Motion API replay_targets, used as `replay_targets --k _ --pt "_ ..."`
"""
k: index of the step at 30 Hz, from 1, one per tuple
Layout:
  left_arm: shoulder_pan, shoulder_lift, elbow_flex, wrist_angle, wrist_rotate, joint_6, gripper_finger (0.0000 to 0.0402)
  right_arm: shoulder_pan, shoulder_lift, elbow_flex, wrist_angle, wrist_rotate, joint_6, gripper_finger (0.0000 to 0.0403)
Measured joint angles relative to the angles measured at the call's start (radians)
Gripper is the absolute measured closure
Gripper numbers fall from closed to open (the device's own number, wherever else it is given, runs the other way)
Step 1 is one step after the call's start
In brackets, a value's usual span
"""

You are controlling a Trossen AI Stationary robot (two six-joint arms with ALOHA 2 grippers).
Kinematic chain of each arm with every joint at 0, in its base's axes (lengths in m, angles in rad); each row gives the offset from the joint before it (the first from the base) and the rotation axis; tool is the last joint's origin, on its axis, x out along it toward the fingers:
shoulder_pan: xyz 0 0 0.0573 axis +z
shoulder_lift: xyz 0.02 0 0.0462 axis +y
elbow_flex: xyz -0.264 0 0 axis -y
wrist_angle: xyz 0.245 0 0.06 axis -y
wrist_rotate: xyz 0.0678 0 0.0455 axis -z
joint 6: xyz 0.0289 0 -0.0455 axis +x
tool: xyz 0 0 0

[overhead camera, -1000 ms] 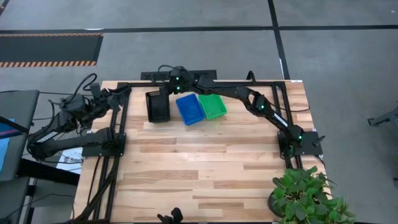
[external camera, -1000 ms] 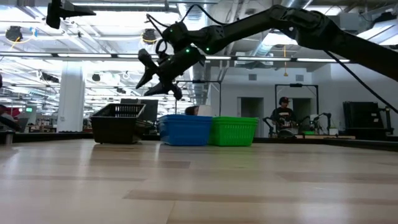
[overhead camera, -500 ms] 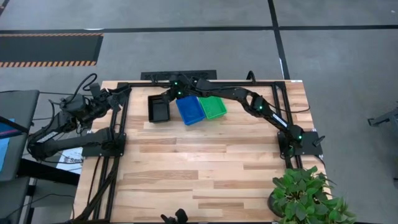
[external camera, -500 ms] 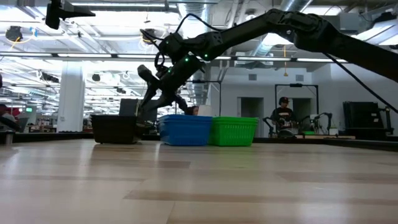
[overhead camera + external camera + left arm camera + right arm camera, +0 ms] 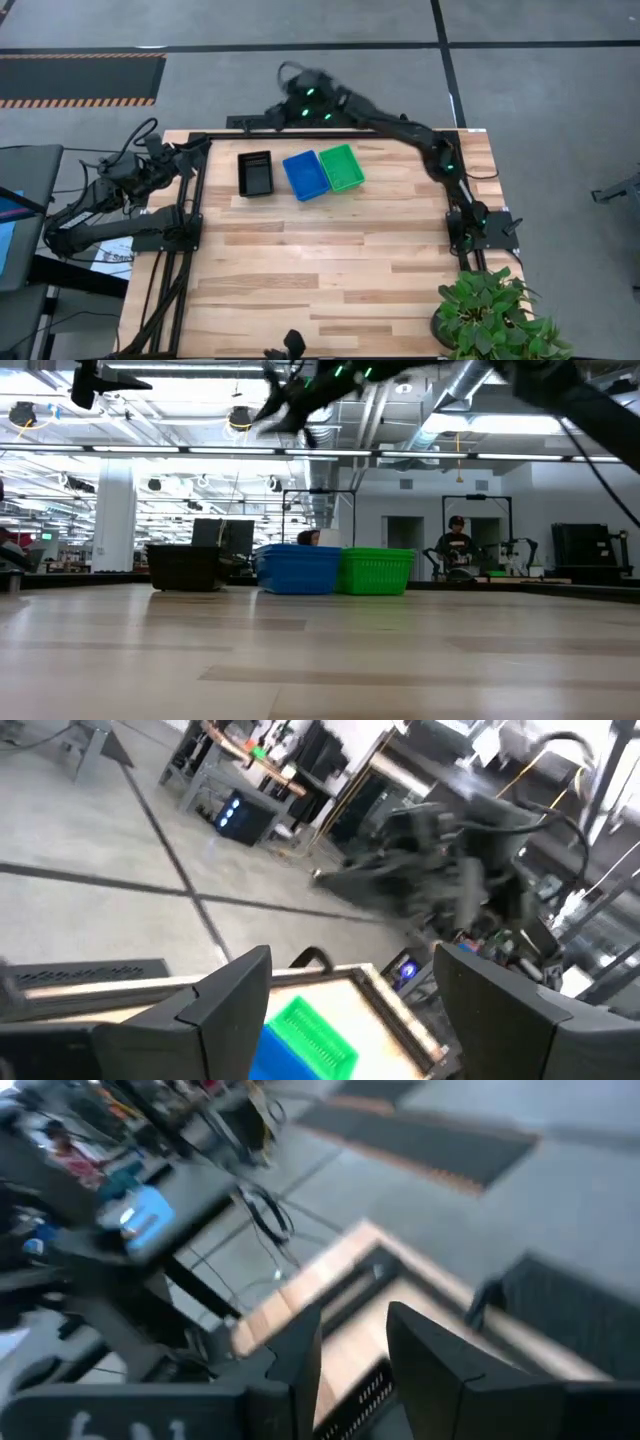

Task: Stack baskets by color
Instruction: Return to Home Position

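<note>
Me: Since a second ago my right gripper (image 5: pixel 278 108) has let go of the black baskets (image 5: pixel 255 172) and swung up. The top black one, tipped on edge back then, now lies flat.

Spotter: Walk me front to back.

Me: First a plant (image 5: pixel 495 315) at the near right corner of the worktop (image 5: pixel 330 270), then bare boards. Close to the far edge sit three piles in a row. The black pile is toward the left, with a gap beside it. The blue baskets (image 5: pixel 306 175) are in the middle, and the green baskets (image 5: pixel 342 167) sit hard against them on the right. I cannot count how many are in each pile.

Spotter: Grippers?

Me: The right one hangs high over the far edge, fingers slightly parted with nothing between them. My left gripper (image 5: pixel 192 150) waits by the far left corner, spread wide and empty.

Spotter: What does the retreat turn on?

Me: The piles lie below the right gripper and toward the near side. Their long axes run near to far, with blue and green skewed a little. The right arm reaches over them, so I judge it should stay high until it is past the green pile. Beyond the worktop, a person (image 5: pixel 457 548) sits in the room.
</note>
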Motion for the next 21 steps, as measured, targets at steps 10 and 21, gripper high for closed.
replay_targets --k 10,21 --pt "0.000 0.000 0.000 -0.035 -0.012 0.004 0.0135 0.003 -0.348 0.000 -0.293 0.005 -0.348 0.0268" --pt "0.000 -0.001 0.000 0.113 0.118 0.287 0.0135 0.015 -0.652 -0.073 -0.549 0.030 -0.466 0.0268"
